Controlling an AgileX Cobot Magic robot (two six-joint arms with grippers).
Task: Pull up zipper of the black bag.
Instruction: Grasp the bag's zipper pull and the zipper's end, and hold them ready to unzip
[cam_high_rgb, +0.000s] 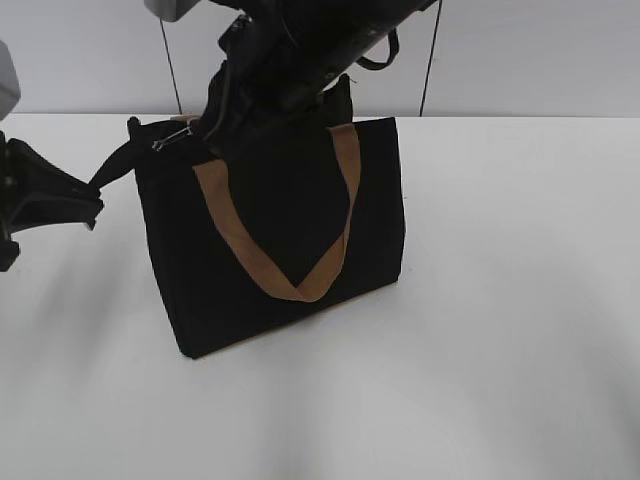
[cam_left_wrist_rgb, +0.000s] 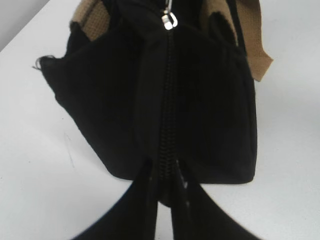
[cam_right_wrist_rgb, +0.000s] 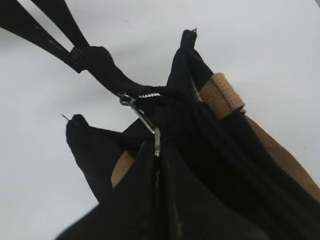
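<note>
Now, from the outside camera, the black bag stands upright on the white table, a little left of the middle. A tan strap hangs down its front in a V. The left gripper sits at the left edge, pinching a black tab that sticks out from the bag's top corner. The right gripper comes down from above onto the top of the bag, near a small silver pull.

Next, the left wrist camera looks along the zipper. It runs straight away, and the silver ring sits at its far end. The two dark fingers are closed on the near end of the zipper strip.

Last, the right wrist camera shows its fingers squeezed tight on the metal ring. The ring is at the zipper's end, close to the stretched tab.
</note>
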